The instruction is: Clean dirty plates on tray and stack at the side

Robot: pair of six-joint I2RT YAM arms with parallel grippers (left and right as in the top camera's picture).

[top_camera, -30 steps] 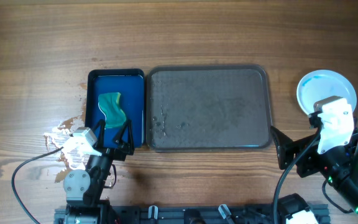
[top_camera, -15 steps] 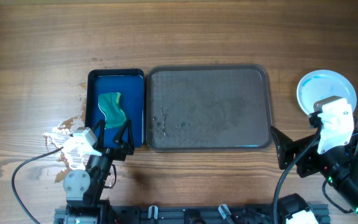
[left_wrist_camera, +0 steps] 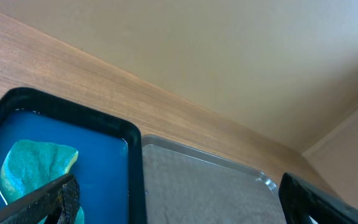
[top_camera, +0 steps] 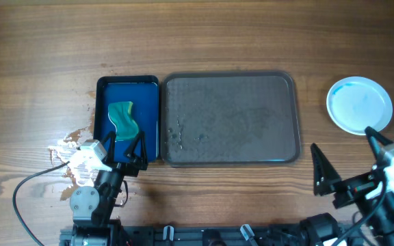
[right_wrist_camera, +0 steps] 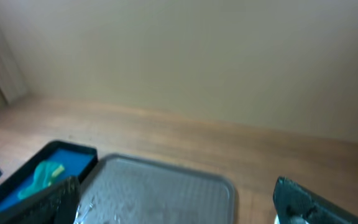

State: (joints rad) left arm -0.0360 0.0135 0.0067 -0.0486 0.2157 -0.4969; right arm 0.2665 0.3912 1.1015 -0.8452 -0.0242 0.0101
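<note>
The dark grey tray [top_camera: 231,82] lies mid-table with nothing on it; it also shows in the left wrist view [left_wrist_camera: 210,186] and the right wrist view [right_wrist_camera: 160,186]. A white plate [top_camera: 359,104] with a faint blue trace at its rim lies on the table right of the tray; I cannot tell whether others lie under it. My left gripper [top_camera: 126,145] is open and empty over the near end of the blue tray [top_camera: 128,83]. My right gripper [top_camera: 340,138] is open and empty at the front right, between the tray and the plate.
The small blue tray holds blue water and a green sponge [top_camera: 123,117], which also shows in the left wrist view [left_wrist_camera: 30,168]. A few wet marks [top_camera: 176,133] sit on the grey tray's left part. A shiny wet patch [top_camera: 70,147] marks the table at front left.
My right arm has pulled back toward the front right edge, uncovering the whole plate. The left arm has not moved.
</note>
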